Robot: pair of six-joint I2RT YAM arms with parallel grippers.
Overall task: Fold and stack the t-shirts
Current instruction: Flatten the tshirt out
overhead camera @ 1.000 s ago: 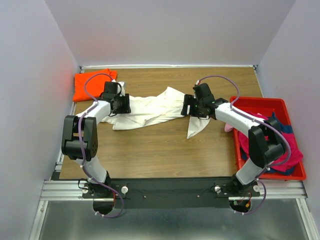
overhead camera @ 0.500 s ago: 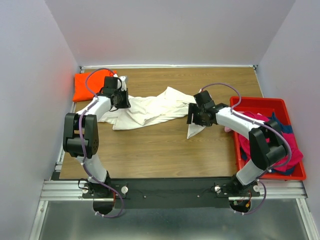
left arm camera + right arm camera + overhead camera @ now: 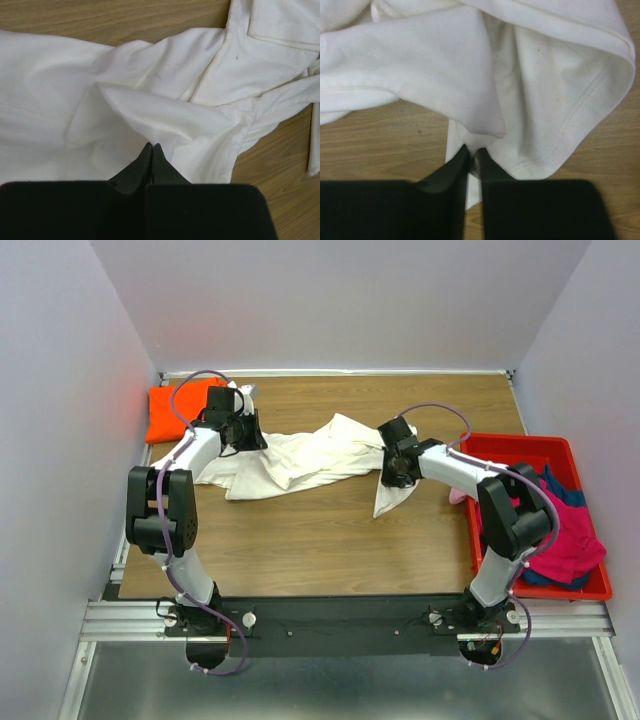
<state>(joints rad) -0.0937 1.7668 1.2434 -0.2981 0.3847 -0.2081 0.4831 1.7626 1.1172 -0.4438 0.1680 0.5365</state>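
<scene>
A large cream-white t-shirt (image 3: pixel 300 460) lies crumpled across the middle of the wooden table. My left gripper (image 3: pixel 243 430) is at its far left part, and the left wrist view shows that gripper (image 3: pixel 151 146) shut on a raised fold of the white cloth (image 3: pixel 175 75). My right gripper (image 3: pixel 393 468) is at the shirt's right end. In the right wrist view its tips (image 3: pixel 474 150) are pinched on a hem of the same shirt (image 3: pixel 420 55). A folded bright orange t-shirt (image 3: pixel 170 412) sits at the far left corner.
A red plastic bin (image 3: pixel 515 443) stands at the right edge, holding a magenta shirt (image 3: pixel 570 540) and a dark blue one (image 3: pixel 565 490). A pale pink cloth (image 3: pixel 457 496) hangs at its left wall. White walls enclose the table.
Both grippers have closed on the white shirt. The left one rose and shifted slightly toward the back; the right one swung down onto the shirt's right end.
</scene>
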